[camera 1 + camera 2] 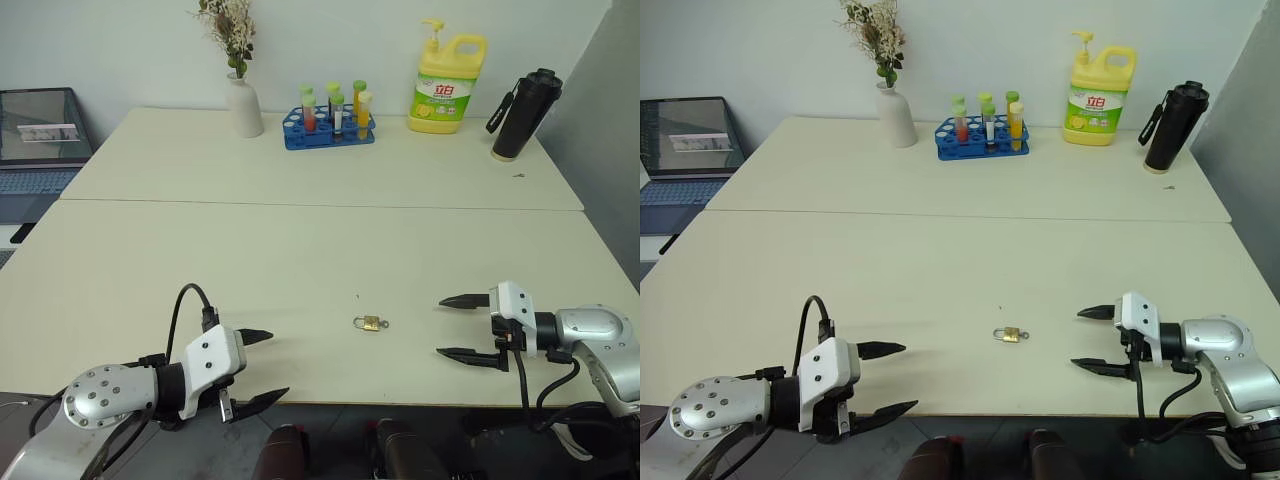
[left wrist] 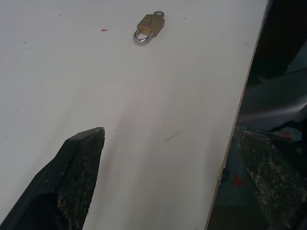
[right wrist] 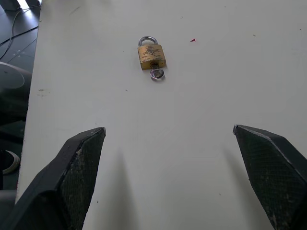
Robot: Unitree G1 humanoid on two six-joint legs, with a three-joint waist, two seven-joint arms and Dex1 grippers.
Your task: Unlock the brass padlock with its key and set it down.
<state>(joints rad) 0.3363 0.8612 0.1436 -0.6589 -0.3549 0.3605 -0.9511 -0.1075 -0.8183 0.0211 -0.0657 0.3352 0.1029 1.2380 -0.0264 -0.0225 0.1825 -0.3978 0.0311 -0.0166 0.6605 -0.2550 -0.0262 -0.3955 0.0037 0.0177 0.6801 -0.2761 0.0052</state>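
While both arms hang at the near table [image 1: 300,250] edge, we see the brass padlock [image 1: 370,323] lying flat between them, touching neither, with the key [image 3: 157,74] sticking out of its body opposite the shackle. We note the left gripper [image 1: 262,368] empty with fingers spread wide, and the right gripper [image 1: 462,326] likewise spread and empty, pointing toward the lock. At the far edge, we log a blue rack [image 1: 328,130] holding tubes with red, orange and yellow contents and green caps, a white vase [image 1: 243,105] with dried flowers, a yellow pump bottle [image 1: 447,85], and a black flask [image 1: 524,113]. A laptop [image 1: 38,140] sits off the table on the left.
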